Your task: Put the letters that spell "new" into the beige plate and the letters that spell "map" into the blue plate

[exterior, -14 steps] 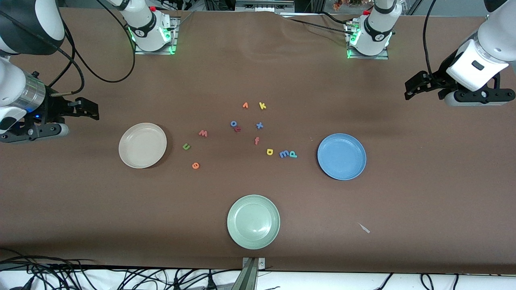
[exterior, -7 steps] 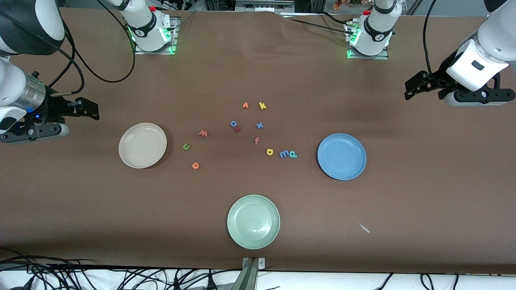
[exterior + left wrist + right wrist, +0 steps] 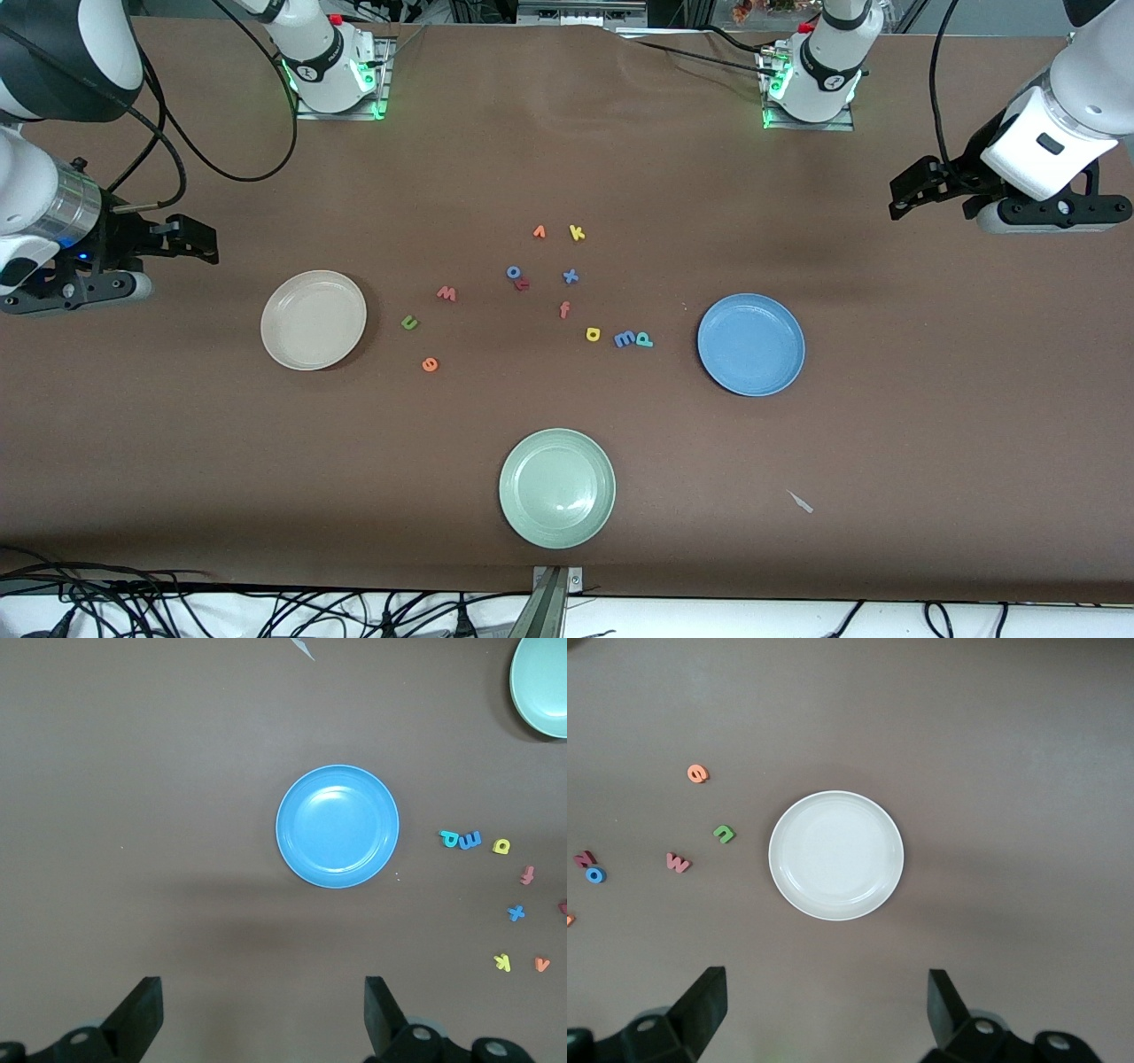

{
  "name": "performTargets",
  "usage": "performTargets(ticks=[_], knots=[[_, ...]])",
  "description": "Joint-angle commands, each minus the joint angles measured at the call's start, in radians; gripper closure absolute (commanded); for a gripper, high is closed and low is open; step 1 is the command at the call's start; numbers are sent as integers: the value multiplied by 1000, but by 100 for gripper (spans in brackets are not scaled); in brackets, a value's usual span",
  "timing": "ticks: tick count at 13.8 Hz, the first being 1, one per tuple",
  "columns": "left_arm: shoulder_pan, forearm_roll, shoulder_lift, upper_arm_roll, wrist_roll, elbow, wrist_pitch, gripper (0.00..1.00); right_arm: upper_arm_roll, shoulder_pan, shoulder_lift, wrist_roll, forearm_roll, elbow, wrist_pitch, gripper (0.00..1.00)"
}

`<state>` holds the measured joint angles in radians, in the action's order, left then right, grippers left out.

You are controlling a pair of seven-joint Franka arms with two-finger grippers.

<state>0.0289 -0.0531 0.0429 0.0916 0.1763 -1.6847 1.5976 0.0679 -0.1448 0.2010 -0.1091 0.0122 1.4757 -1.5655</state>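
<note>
Three plates, twelve foam letters

Partly seen items, wrist and front views

Round pale green plate: cut by the left wrist view's edge, well apart from the black fingers. Small dark red foam letter: clipped, shape unreadable. Tiny orange foam letter: only a sliver shows. White right arm: cropped in front view.
</note>
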Motion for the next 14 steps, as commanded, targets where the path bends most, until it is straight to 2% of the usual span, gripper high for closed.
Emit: performTargets(ticks=[1, 7, 11, 14], knots=[[-1, -10, 14, -3, -8, -6, -10, 0, -3, 4, -15, 5, 12, 15, -11, 0], [-3, -10, 12, -4, -18, -4, -8, 0, 0, 4, -15, 5, 11, 17, -10, 0], [5, -11, -26, 0, -11, 11, -19, 0, -2, 4, -12, 6, 2, 25, -11, 0], [20, -13, -82, 74, -9, 13, -28, 0, -7, -4, -5, 15, -8, 47, -36, 0]])
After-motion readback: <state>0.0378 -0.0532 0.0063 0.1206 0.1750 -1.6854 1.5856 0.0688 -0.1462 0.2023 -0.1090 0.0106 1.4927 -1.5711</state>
